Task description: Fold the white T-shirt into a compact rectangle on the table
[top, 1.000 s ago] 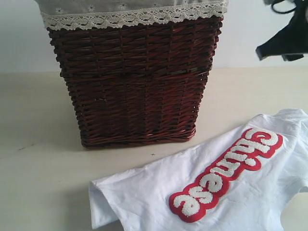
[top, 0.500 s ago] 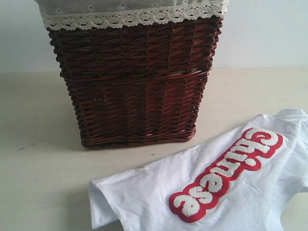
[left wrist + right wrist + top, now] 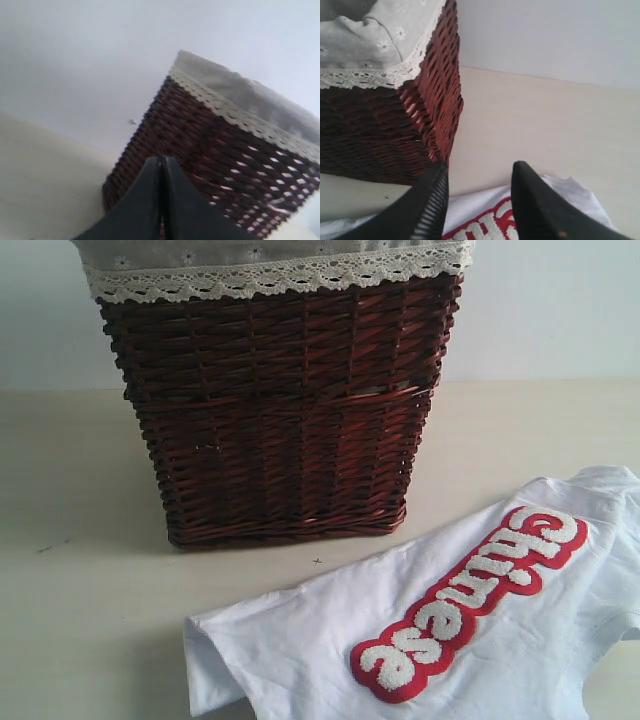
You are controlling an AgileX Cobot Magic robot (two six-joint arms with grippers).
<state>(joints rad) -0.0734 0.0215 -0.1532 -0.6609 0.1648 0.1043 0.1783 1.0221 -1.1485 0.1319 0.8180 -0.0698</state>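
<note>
since the dark arm part that was showing in the upper right corner of the exterior view a second ago is no longer appearing there, the right arm is judged to be drawing clear of that camera's field, not reaching in. the white t-shirt (image 3: 480,640), the table (image 3: 80,590) and the wicker basket (image 3: 270,420) are lying and standing exactly as they were. for the task this is meaning that no fold is being made at present. the shirt is lying spread, front up, with its red-edged lettering (image 3: 470,600) showing whole, and all folding is judged to be ahead.

the shirt is lying flat on the table, near the foot of the basket and toward the right side, not touching it. its lower and right parts are running out of the exterior view.

the right gripper (image 3: 480,172) is standing partly open and is holding nothing; bare table and a strip of shirt are showing between its fingers. it is pointing down toward the shirt edge nearest the basket and appears to be hanging clear of the cloth.

the left gripper (image 3: 161,165) is standing fully closed, fingers pressed together with nothing between them. it is pointing at the basket's side. the shirt is not appearing in its view, so its position relative to the shirt cannot be told.
</note>
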